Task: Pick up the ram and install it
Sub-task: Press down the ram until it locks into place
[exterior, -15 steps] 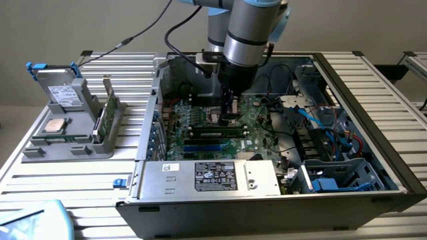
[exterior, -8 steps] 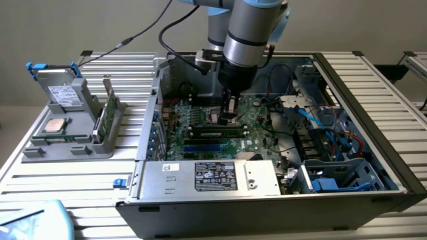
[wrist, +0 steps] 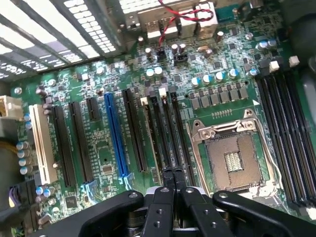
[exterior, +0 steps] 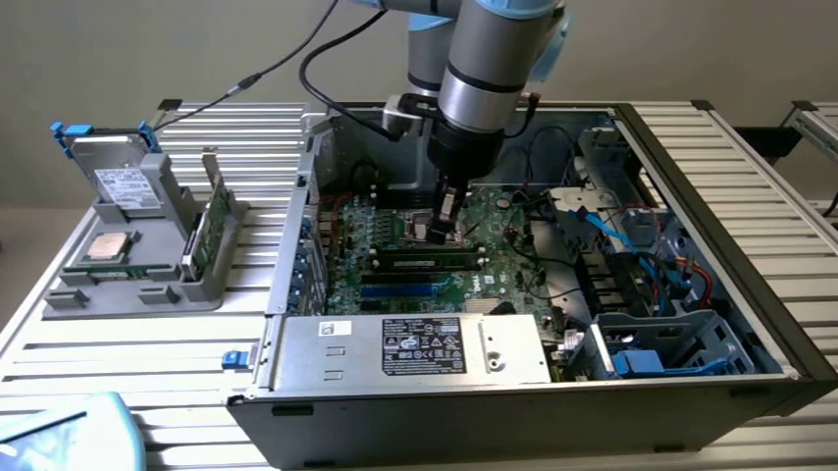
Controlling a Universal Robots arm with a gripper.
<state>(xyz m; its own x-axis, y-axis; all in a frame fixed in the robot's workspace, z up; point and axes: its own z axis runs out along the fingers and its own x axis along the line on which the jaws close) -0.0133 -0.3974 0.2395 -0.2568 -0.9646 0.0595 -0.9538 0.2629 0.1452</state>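
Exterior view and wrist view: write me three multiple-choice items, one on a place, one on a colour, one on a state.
1. Where is the gripper?
A. Over the motherboard inside the computer case
B. Outside the case
C. High above the case's rim

2. What colour is the long slot that stands between black ones?
A. Red
B. Blue
C. Yellow

3. How does the gripper stand?
A. Spread wide
B. Shut
C. Shut on a silver chip

Answers: 1 A, the arm reaches down into the case; 2 B, the wrist view shows it bright blue; 3 B, its fingertips meet with nothing between them.
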